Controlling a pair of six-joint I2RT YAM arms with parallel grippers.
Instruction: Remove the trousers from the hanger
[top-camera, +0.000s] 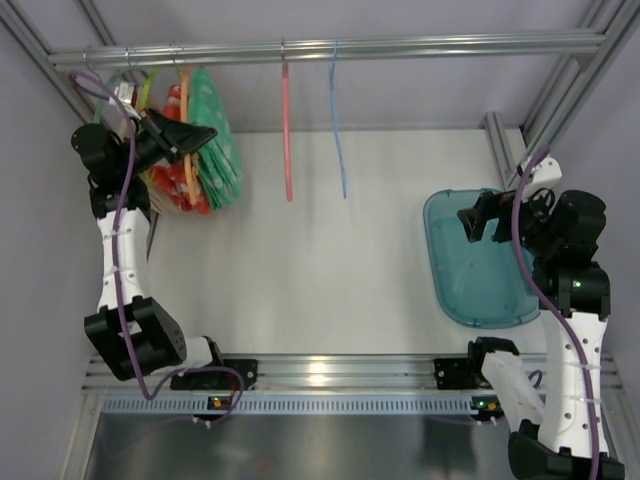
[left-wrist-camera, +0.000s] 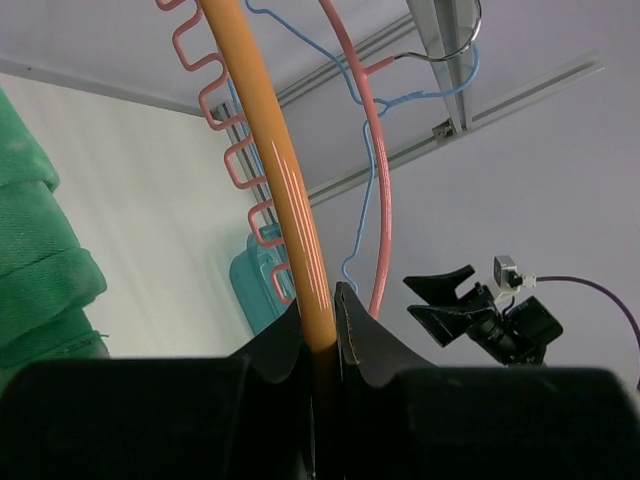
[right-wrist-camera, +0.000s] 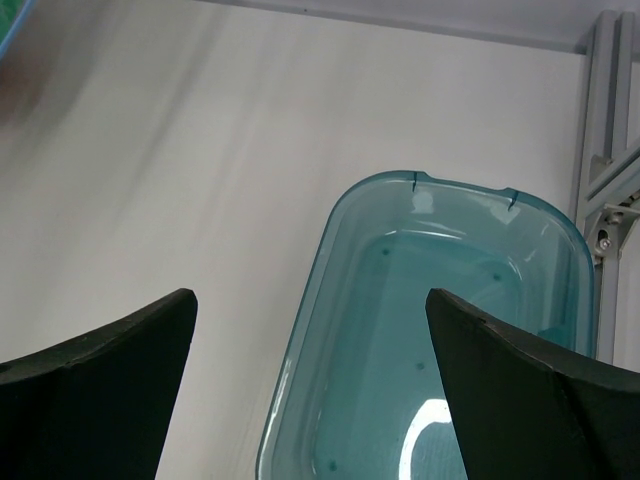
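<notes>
Left gripper (left-wrist-camera: 322, 312): pinched on the hanger (left-wrist-camera: 275, 170), above the tabletop's far-left corner.
Right gripper (right-wrist-camera: 310, 300): spread, holding nothing.
Advice: hanger needed steadying; trousers (top-camera: 218, 140) probably best slid off gently.

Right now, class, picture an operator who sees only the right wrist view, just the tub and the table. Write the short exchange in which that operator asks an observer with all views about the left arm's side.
Operator: Is the left gripper holding anything?
Observer: Yes. The left gripper is shut on the orange hanger.
Operator: Where are the trousers?
Observer: The green trousers hang at the left end of the rail, right beside that hanger. The top view does not show whether they are free of it.
</notes>
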